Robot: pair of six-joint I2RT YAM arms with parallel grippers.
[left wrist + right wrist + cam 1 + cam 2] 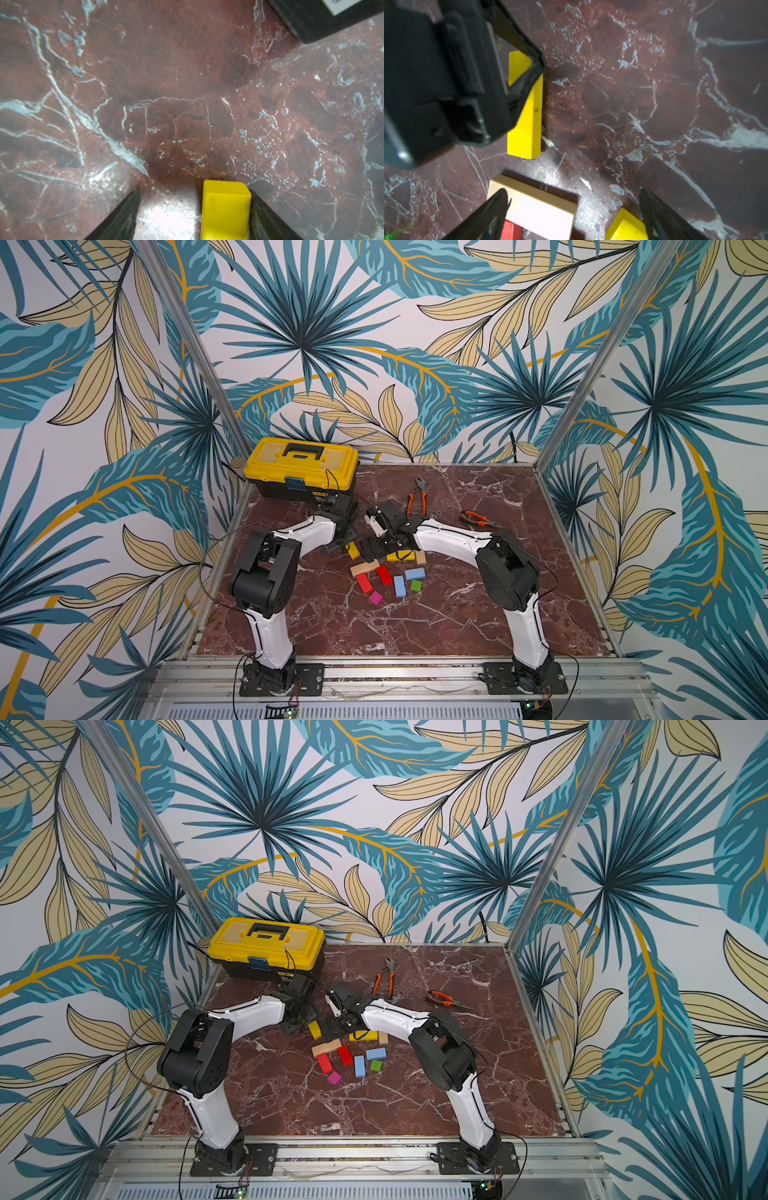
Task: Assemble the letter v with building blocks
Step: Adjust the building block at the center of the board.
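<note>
My left gripper (194, 197) stands open on the marble. A yellow bar (225, 212) lies between its jaws, against one finger and clear of the other. In both top views this bar (353, 550) (314, 1029) lies flat beside the left gripper (343, 545). My right gripper (573, 193) hangs wide open and holds nothing, above a plain-wood bar (533, 205) and the end of a second yellow bar (625, 226). The other building blocks lie loose nearer the front: red (384, 575), light-blue (399, 585), green (416, 585) and magenta (375, 598). No letter v shows.
A yellow toolbox (301, 468) stands at the back left of the marble table (457, 614). Orange-handled pliers (417, 495) lie behind the grippers, and a second pair (478, 518) lies to the right. The two grippers stand close together.
</note>
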